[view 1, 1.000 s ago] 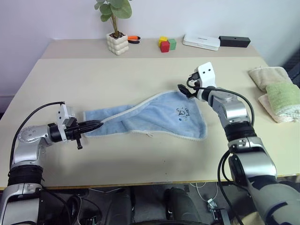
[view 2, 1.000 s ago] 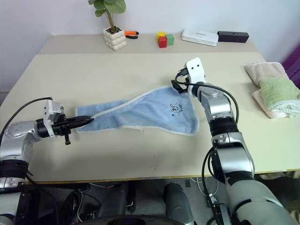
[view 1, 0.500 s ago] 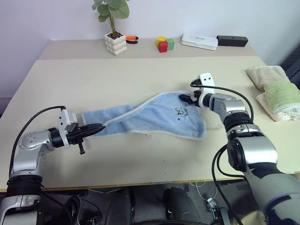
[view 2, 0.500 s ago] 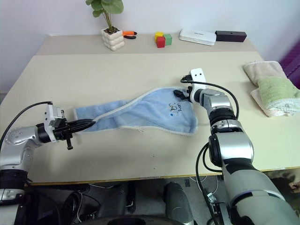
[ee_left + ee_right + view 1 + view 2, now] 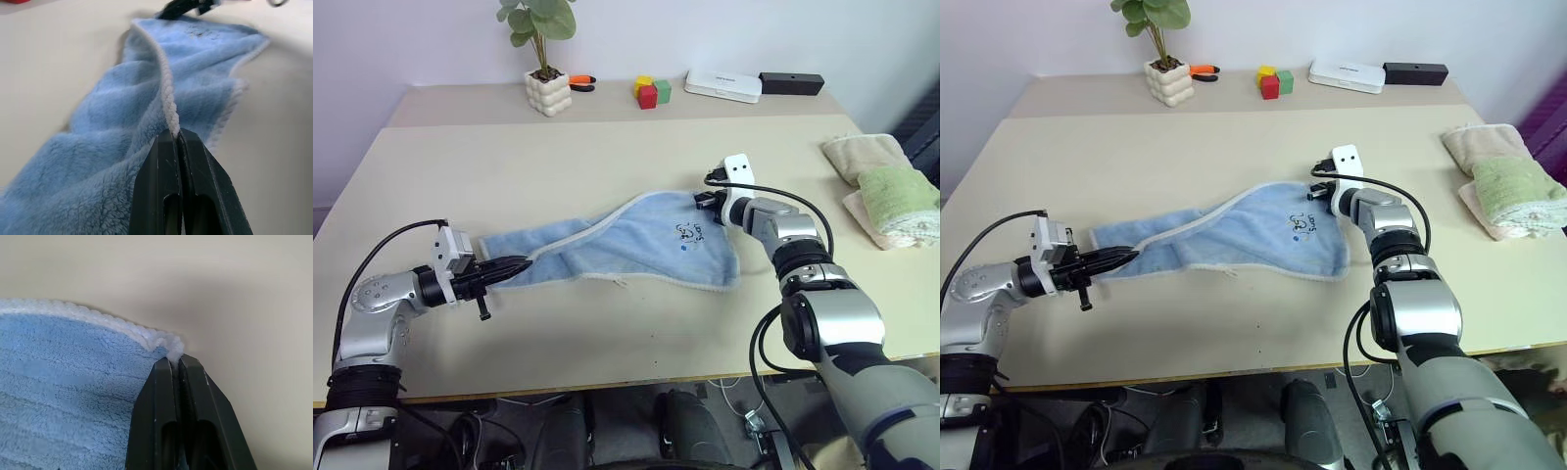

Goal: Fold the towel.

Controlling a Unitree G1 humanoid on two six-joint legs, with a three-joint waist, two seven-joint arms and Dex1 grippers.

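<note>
The light-blue towel (image 5: 626, 245) lies stretched and crumpled across the middle of the table, with its small dark printed figure (image 5: 685, 233) near the right end. My left gripper (image 5: 521, 264) is shut on the whitish edge trim (image 5: 168, 105) at the towel's left end. My right gripper (image 5: 703, 201) is low at the far right corner, shut on the trim (image 5: 173, 350) of that corner. Between the two grips the towel rests on the tabletop.
A beige folded towel (image 5: 862, 157) and a green folded towel (image 5: 899, 191) lie at the table's right edge. Along the back stand a potted plant (image 5: 546, 90), coloured blocks (image 5: 648, 93), a white box (image 5: 722, 86) and a black box (image 5: 791, 83).
My right gripper came down onto the towel's far right corner and closed on it. My left gripper stayed shut on the left end, in place.
</note>
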